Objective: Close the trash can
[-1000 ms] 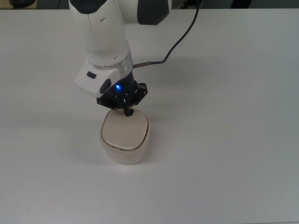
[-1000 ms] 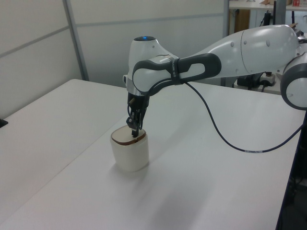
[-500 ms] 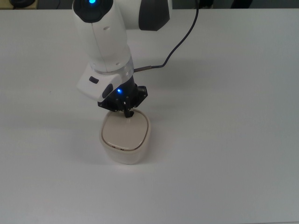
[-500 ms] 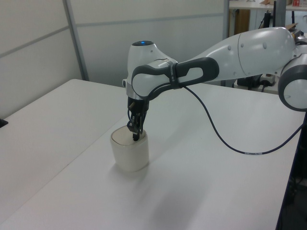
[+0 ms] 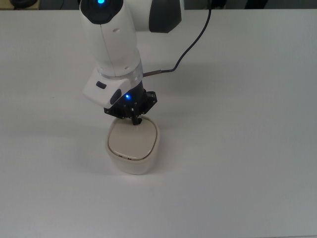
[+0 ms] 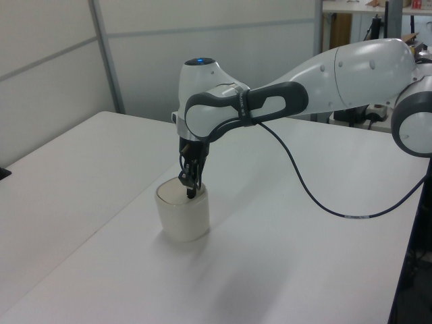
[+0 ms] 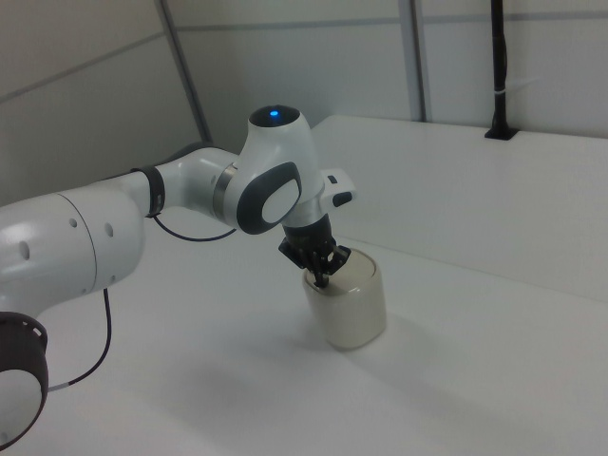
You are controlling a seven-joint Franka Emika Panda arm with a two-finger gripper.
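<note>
Standing alone on the white table (image 5: 247,148) is one trash can (image 5: 132,148), a small cream bin with a rounded-square body and a flat lid lying level with its rim. One white robot arm (image 6: 283,94) reaches over it, and its black claw (image 5: 136,120) points down with its fingertips drawn together, the tip resting at the lid's far edge in the top view. One blue light glows on the claw's mount, and another on the arm's joint above. One dark cable (image 5: 190,42) loops from the wrist across the table. Grey wall panels with metal posts (image 6: 104,54) stand behind the table in the left view. A single black post (image 7: 499,66) rises from the table's far edge in the right view.
</note>
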